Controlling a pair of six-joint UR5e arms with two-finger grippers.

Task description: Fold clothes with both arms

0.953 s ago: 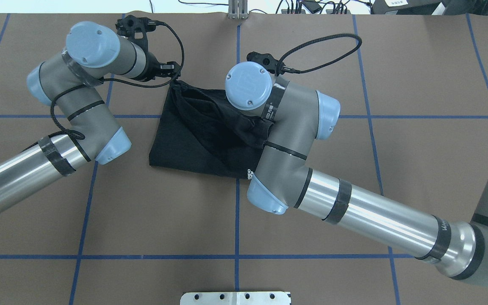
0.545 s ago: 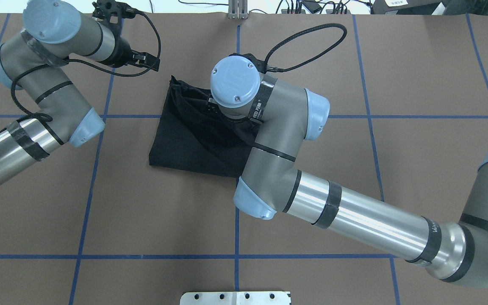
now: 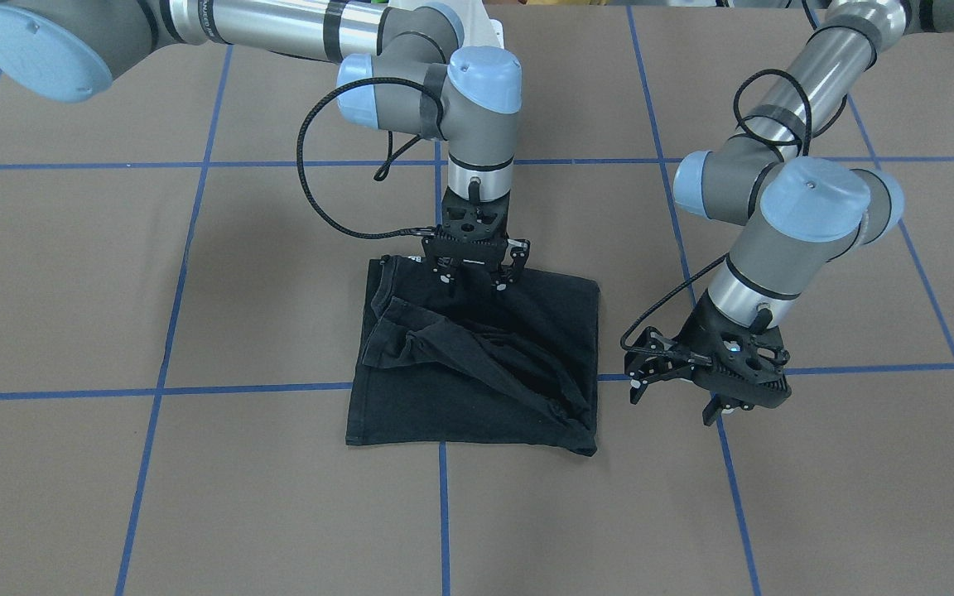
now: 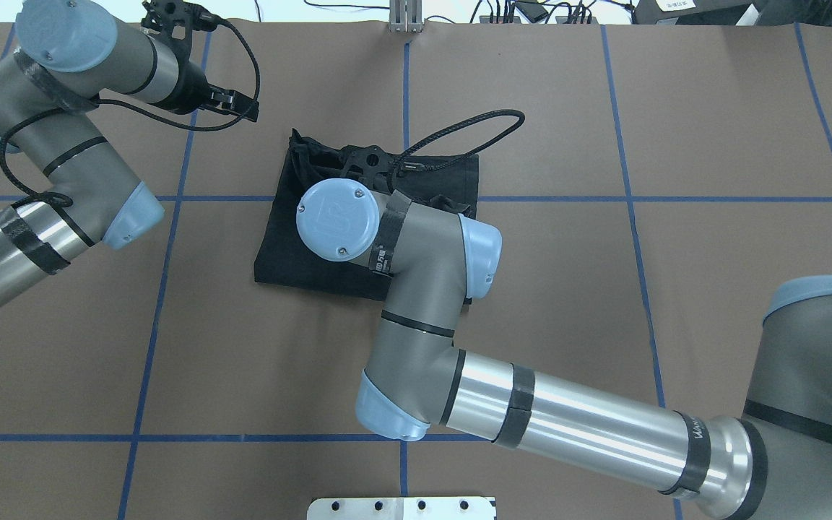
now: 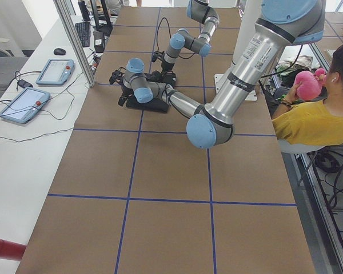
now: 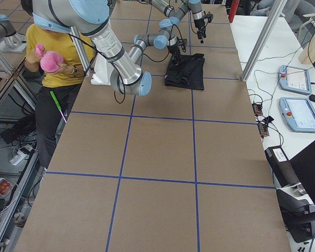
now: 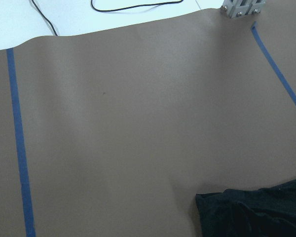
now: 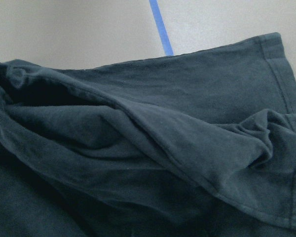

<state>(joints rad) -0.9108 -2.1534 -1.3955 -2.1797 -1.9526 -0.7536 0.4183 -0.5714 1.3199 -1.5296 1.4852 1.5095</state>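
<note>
The clothes are one black T-shirt [image 3: 477, 372], lying folded and rumpled near the table's middle [image 4: 293, 238], with a loose ridge of cloth across it [image 8: 138, 148]. My right gripper [image 3: 474, 285] points straight down over the shirt's robot-side part. Its fingers are spread open and nothing is between them. In the overhead view it is hidden under its own wrist. My left gripper [image 3: 725, 407] hangs open beside the shirt, apart from it, over bare table [image 4: 243, 107]. The left wrist view catches only a shirt corner [image 7: 256, 212].
Brown table covering with a blue tape grid [image 4: 405, 325]. A metal bracket [image 4: 405, 18] stands at the far edge, a metal plate [image 4: 401, 508] at the near edge. A seated person in yellow [image 5: 308, 123] holds a pink toy beside the table. Tablets [image 6: 299, 113] lie on the side bench.
My left gripper let go of the shirt's far corner and drew away to the left. My right arm stayed over the shirt and moved toward its robot-side part.
</note>
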